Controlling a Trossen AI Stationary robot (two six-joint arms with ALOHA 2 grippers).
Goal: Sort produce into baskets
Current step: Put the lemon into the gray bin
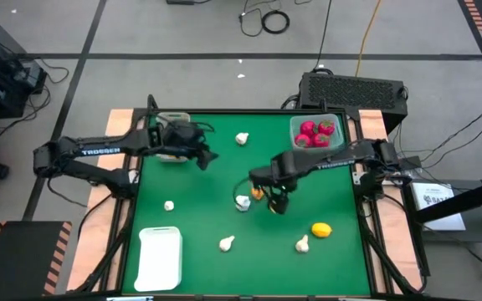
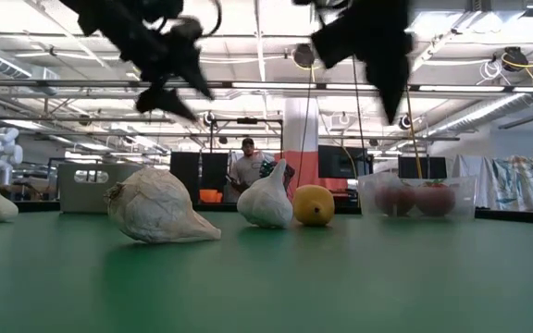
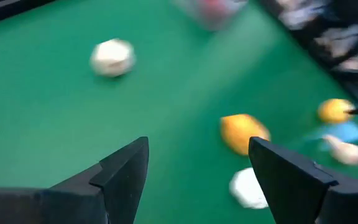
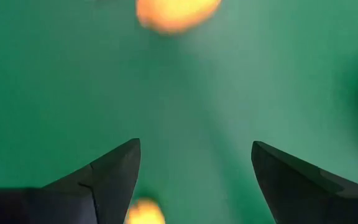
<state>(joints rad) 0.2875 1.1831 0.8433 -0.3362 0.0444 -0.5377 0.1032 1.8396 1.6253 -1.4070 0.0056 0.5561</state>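
On the desk: a flat green felt-like surface [image 1: 199, 201] framed by pale wooden edges, carrying scattered toy produce.
Left gripper: [image 1: 210, 156] hangs above the far left part of the desk, just beside the grey-white bin; its two dark wedge-shaped fingers [image 3: 120, 177] are spread apart with nothing between them.
Right gripper: [image 1: 277, 203] hangs well above the middle of the desk, its dark tapered fingers [image 4: 107, 180] spread wide and empty over bare green cloth, a yellow-orange fruit just beside it.
Grey-white bin: [image 1: 172, 155] a rectangular plastic box at the far left edge, mostly hidden under the left arm.
Clear bin: [image 1: 317, 134] a square, see-through greenish tub at the far right corner, holding glossy red round fruits [image 1: 315, 134] with green tops.
White tray: [image 1: 159, 257] a flat smooth rectangle with rounded corners at the near left corner, nothing visible in it.
Garlic bulbs: whitish, papery, pointed bulbs lie loose, one at the far middle [image 1: 242, 139], one at the left [image 1: 168, 205], two near the front [image 1: 226, 243] [image 1: 302, 244].
Lemon: [image 1: 321, 229] a smooth yellow oval at the near right, apart from the bins.
Beyond the desk: a person [image 2: 246, 169] stands far back in the room.
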